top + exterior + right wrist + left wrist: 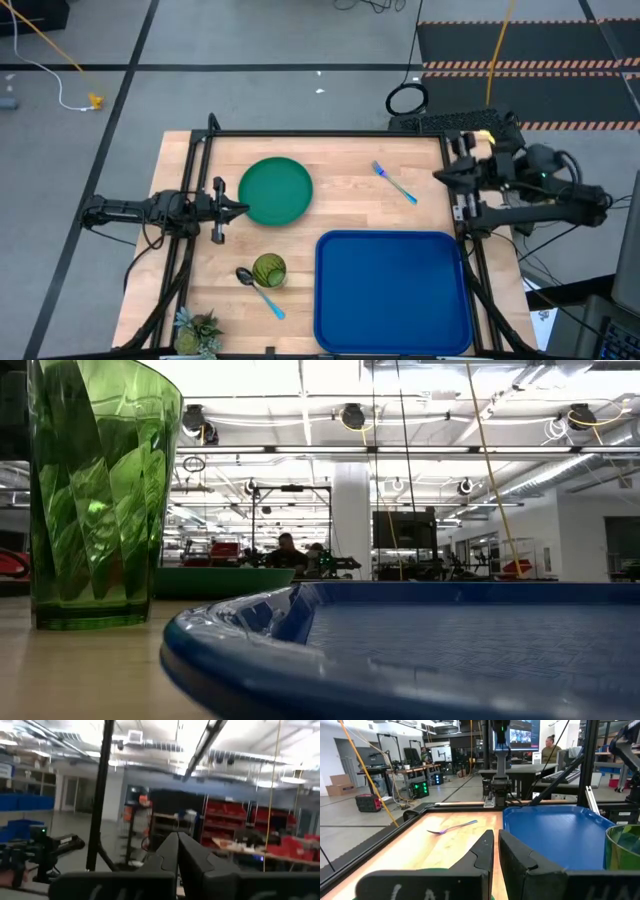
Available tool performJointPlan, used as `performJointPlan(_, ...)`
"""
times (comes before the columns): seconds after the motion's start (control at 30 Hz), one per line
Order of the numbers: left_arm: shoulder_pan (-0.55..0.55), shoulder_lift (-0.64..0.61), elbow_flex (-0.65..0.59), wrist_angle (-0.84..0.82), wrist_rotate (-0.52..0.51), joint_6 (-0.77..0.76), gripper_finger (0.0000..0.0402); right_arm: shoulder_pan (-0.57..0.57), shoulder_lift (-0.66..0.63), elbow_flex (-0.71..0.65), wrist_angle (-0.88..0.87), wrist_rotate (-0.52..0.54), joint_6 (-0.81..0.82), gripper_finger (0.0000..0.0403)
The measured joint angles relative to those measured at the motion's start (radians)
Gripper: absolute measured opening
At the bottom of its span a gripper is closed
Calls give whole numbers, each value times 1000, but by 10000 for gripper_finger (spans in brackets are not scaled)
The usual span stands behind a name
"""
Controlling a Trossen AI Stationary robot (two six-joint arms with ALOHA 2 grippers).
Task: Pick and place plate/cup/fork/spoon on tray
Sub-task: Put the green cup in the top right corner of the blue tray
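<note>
The green plate (280, 190) lies flat on the wooden table at the far left; it also shows in the low view (215, 582). My left gripper (240, 208) reaches in level from the table's left. Its fingers (487, 850) are together but for a thin slit, well above the plate's left rim. The olive-green cup (269, 269) stands upright near the front, with the spoon (258, 288) lying beside it. The fork (395, 183) lies at the far middle. The blue tray (393, 290) lies at the front right. My right gripper (440, 175) is shut and empty at the table's far right edge. My left gripper has its fingertips well above the plate's left rim (246, 203), coming level from the table's left. The gripper does not touch the plate. The plate lies flat on the table.
A spiky green potted plant (197, 332) stands at the front left corner. A black frame rail (330, 133) runs along the table's far edge. Bare wood lies between the plate and the tray. People sit in the room beyond.
</note>
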Motion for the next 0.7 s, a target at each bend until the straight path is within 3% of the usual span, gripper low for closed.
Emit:
performJointPlan(0.43,0,0,0,3,1,-29,31,0,490,587,-530,97,-36,0)
performJointPlan(0.63,0,0,0,5,4,-59,31,-1,567,672,-631,277,23,0)
performJointPlan(0.7,0,0,0,19,4,-58,31,-1,580,672,-658,286,46,0)
